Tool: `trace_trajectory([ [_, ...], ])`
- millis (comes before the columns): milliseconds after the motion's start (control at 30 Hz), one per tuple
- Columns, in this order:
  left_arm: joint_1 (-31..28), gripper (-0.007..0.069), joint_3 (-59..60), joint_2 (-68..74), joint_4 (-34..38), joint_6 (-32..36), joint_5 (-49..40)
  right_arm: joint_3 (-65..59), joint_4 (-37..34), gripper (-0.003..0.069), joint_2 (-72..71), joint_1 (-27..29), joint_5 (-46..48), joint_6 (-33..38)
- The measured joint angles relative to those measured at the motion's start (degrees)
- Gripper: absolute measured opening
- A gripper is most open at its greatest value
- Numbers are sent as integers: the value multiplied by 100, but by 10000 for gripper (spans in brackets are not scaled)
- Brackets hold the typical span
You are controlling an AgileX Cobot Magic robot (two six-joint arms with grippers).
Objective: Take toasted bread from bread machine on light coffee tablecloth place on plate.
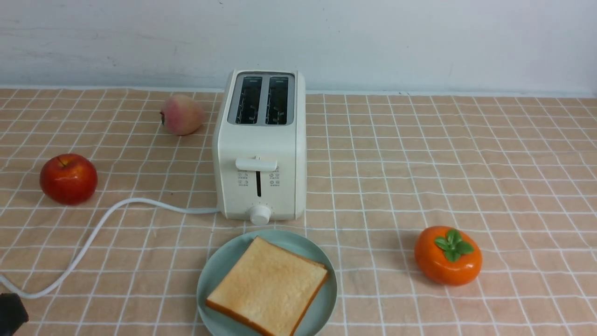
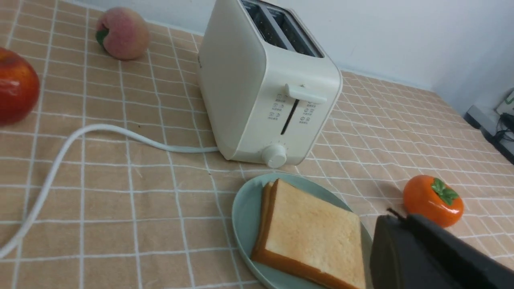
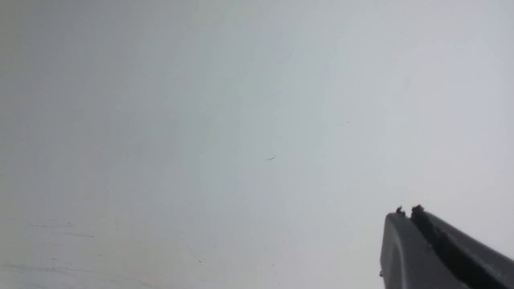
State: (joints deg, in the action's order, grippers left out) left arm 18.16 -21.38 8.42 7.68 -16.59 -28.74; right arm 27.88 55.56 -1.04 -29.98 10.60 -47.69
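Toasted bread [image 1: 268,287], square golden-tan slices with orange-brown crust edges, lies flat on the round, shallow, pale teal-green plate [image 1: 215,273]. The plate sits on the bench just in front of the cream-white, round-cornered two-slot bread machine [image 1: 261,140]. A light peach-tan tablecloth [image 1: 419,154] gridded with thin white lines covers the bench up to a plain, matt, pale grey-white wall [image 1: 396,37]. The machine's two dark slots open upward, its lever sits high on its slit, and a smooth white power cord [image 1: 93,233] curves away leftward over the cloth. A glossy red apple [image 1: 68,178] and a matt pink peach [image 1: 182,114] sit left of the machine. A shiny orange persimmon with a green leaf cap [image 1: 447,255] sits right of the plate. The front view shows a single slice face. The left wrist view shows two slices stacked, the lower one's edge peeping out. That view also has the dark left tool [image 2: 401,218] in its foreground, fingers pressed together on nothing. The right wrist view shows only blank pale grey and the right tool [image 3: 407,210], likewise clenched and empty.
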Motion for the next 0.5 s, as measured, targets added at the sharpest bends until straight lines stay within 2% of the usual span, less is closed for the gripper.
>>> trace_trajectory([
  [67, -108, -3, 145, -79, -170, 7, 146, 0, 0, 22, 0, 0, -6, 0],
  [133, -467, -1, 446, -309, -441, 18, 355, 0, 0, 24, 0, 0, -12, 0],
  [400, -1403, 3, 1661, -859, -729, 18, 660, 0, 0, 34, 0, 0, -15, 0],
  [500, -1466, 8, 2160, -902, -729, 18, 642, 0, 0, 36, 0, 0, -15, 0],
])
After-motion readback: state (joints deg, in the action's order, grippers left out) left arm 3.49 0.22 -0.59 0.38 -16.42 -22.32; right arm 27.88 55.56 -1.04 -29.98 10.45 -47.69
